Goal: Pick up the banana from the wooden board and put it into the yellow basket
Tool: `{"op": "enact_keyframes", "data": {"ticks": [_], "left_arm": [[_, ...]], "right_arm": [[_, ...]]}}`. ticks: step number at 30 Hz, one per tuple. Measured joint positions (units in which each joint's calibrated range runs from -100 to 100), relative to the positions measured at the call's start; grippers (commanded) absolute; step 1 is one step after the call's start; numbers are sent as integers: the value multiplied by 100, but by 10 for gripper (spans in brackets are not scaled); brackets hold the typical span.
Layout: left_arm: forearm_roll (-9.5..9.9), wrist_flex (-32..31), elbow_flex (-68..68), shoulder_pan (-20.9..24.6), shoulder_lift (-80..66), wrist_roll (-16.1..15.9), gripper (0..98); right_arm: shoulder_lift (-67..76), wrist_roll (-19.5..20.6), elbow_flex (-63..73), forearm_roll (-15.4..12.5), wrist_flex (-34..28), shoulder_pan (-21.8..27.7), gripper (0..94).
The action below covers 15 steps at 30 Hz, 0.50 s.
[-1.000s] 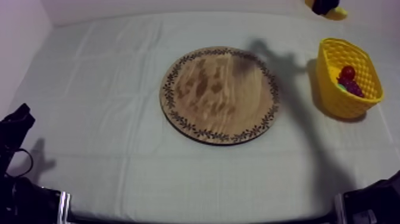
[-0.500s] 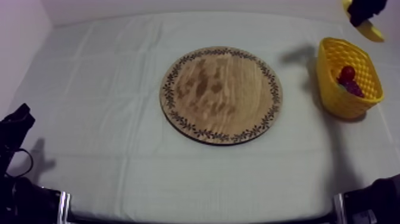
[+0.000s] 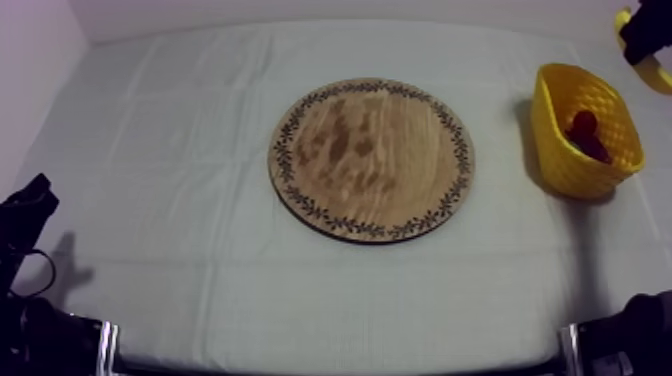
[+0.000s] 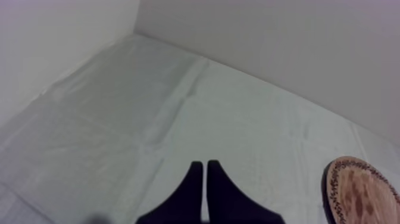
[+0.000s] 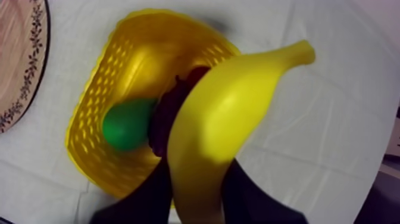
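Your right gripper [image 5: 199, 193] has its two black fingers closed round the middle of the long yellow toy banana [image 5: 232, 107], one finger on each side of it, so the jaws stand only as far apart as the fruit is thick. The banana hangs in the air over the yellow woven plastic basket [image 5: 101, 137], one tip reaching out past the basket's rim above the cloth; it touches neither the basket nor the board. Inside the basket you can see a round green toy fruit [image 5: 128, 124] and, just beside it, a dark red toy fruit [image 5: 162, 122] partly hidden behind the banana. The basket stands near the right edge of the table [image 3: 180, 120], towards its far right corner, on the grey-white cloth. The round wooden board with the patterned rim [image 3: 370, 158] lies bare in the middle of the table, well apart from the basket. Your left gripper [image 4: 205, 173] sits low at the near left corner of the table, its fingers pressed together into a narrow wedge with nothing between them, and the edge of the board shows beyond it.
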<state>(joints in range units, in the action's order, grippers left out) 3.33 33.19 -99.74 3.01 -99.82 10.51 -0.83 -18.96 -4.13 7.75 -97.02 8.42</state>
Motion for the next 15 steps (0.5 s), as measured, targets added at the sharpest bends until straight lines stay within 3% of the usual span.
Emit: {"op": "enact_keyframes", "data": {"ticks": [15], "left_arm": [[0,0,0,0,0,-3,1]], "right_arm": [[-501,84,-843,-10,339,-19,133]]}}
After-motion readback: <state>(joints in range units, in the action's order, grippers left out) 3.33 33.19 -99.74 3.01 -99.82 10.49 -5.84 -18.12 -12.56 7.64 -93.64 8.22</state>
